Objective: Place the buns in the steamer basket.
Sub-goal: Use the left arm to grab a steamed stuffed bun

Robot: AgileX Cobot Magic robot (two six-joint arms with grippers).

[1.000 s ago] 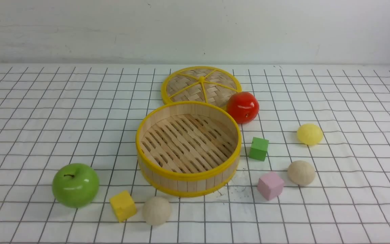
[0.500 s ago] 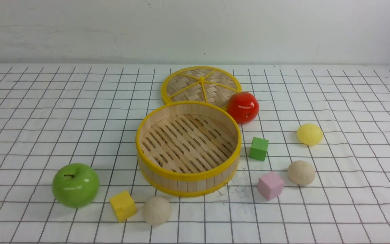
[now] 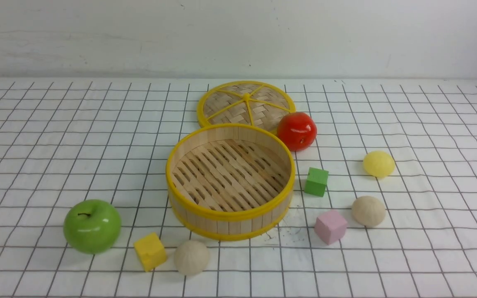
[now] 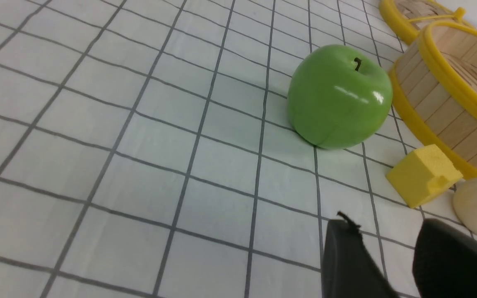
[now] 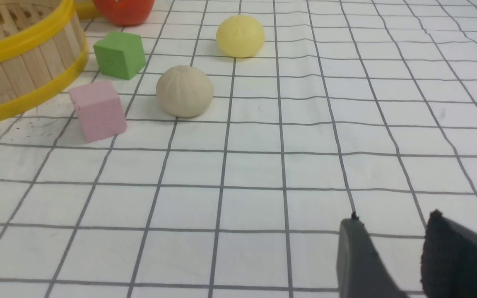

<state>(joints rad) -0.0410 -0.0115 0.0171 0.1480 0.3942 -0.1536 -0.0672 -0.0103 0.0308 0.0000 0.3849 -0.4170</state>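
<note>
1. Table (image 3: 56, 124): a white cloth with dark grid lines covers it, and everything sits on this cloth.
2. Basket (image 3: 230, 225): it is round, made of pale wood with yellow rims, and stands upright in the middle. Its slat floor is bare. All three buns lie outside it.
3. Lid (image 3: 238, 107): it lies flat just behind the basket, and the basket wall hides its near edge.
4. Apple (image 3: 92, 226): it is green and shiny, near the front on the left, apart from the basket.
5. Tomato (image 3: 297, 130): it is red and sits by the lid's right edge, behind the basket on the right.
6. Near bun (image 3: 191, 257): it is beige and sits in front of the basket, close to its wall.
7. Right bun (image 3: 368, 211): it is beige and sits to the right of the basket.
8. Yellow bun (image 3: 379, 164): it sits behind the right bun, also on the right.
9. Yellow cube (image 3: 150, 251): it is just beside the near bun, between that bun and the apple.
10. Pink cube (image 3: 331, 226): it stands in the way between the right bun and the basket.
11. Green cube (image 3: 316, 181): it is close to the basket, between it and the yellow bun.
12. Left gripper (image 4: 387, 231): its jaws are apart with a clear gap and hold nothing. It is near the yellow cube and near bun.
13. Right gripper (image 5: 393, 223): its jaws are apart and hold nothing. It is well away from the right bun.
</note>
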